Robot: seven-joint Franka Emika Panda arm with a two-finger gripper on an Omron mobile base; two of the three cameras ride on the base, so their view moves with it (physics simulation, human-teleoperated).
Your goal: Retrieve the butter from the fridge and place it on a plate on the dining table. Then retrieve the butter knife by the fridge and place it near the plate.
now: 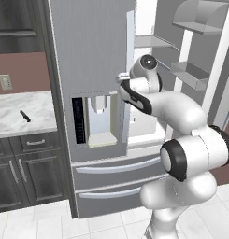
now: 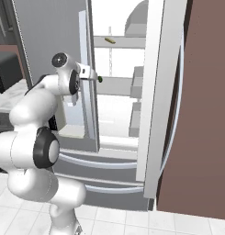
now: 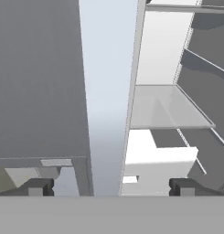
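The grey steel fridge (image 1: 92, 46) has its left door shut and its right door swung open. A pale yellow butter (image 2: 110, 41) stick lies on an upper shelf inside. My gripper (image 2: 92, 75) is at the inner edge of the shut left door, about mid height. In the hand view the gripper (image 3: 111, 187) is open wide, and its dark fingertips (image 3: 40, 186) stand either side of that door's long pale handle strip. The slim dark butter knife (image 1: 25, 115) lies on the marble counter left of the fridge. The plate and dining table are out of view.
The open right door (image 2: 160, 92) with its bins (image 1: 193, 74) stands close on the right, against a brown wall panel (image 2: 205, 114). A small dark green item (image 2: 100, 79) sits on the middle shelf. A black toaster oven (image 2: 3, 69) is on the counter (image 1: 22, 100).
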